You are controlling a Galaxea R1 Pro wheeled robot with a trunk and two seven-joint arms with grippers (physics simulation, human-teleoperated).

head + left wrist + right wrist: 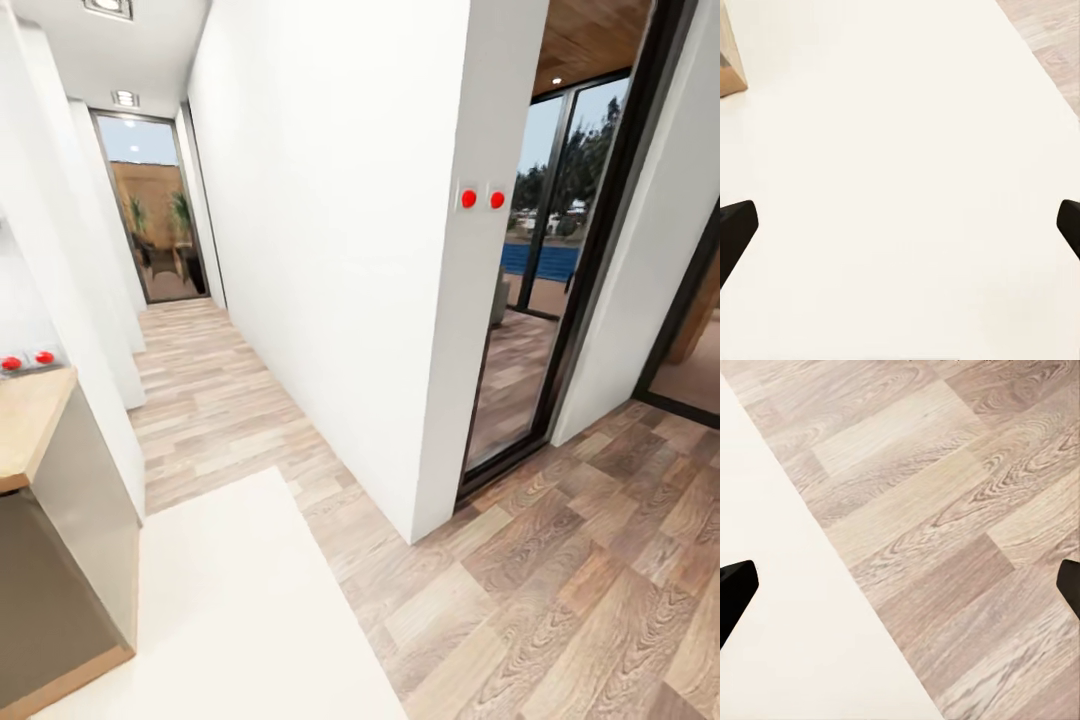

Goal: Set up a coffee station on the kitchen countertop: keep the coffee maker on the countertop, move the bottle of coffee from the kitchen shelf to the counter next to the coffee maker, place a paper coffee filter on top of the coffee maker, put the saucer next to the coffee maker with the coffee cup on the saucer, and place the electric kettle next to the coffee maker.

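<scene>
While over cream rug (900, 180), wood floor (967, 510), both pincers gape wide, holding nothing.

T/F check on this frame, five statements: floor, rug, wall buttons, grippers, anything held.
1. The floor is wood-look planks. True.
2. The left gripper holds a white cup. False: its fingers stand wide apart over the cream rug, nothing between them.
3. Two red buttons sit on the white wall's end. True.
4. The right gripper is shut. False: open, above the rug edge and planks.
5. The rug is dark blue. False: cream white.
</scene>
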